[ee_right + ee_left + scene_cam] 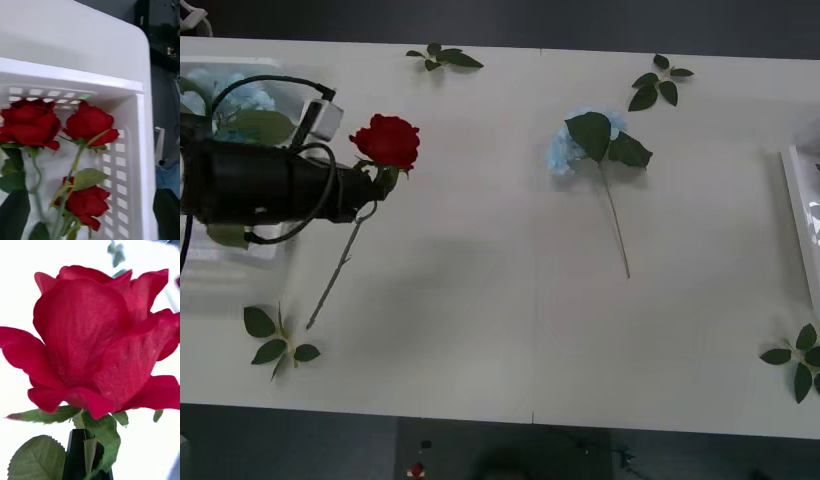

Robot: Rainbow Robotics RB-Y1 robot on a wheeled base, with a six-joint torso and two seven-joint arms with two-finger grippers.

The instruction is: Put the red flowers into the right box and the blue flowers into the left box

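Your left tool (370, 190) is clamped on a red rose (387, 141) just under the bloom, among the leaves; the stem trails back from the tool, slanting down toward the worktop (480, 330). In the left wrist view the bloom (97, 341) stands right above the black fingers (77, 455). Behind the left arm sits the left box (240, 262) with blue flowers (240, 95) inside. Well out ahead of the tool, a blue flower (575, 145) lies flat on the worktop. Beyond it the right box (802, 215) sits at the worktop's far right; in the right wrist view three roses (88, 122) lie in it. Your right tool is open and empty. Loose leaf sprigs (278, 340) dot the worktop.
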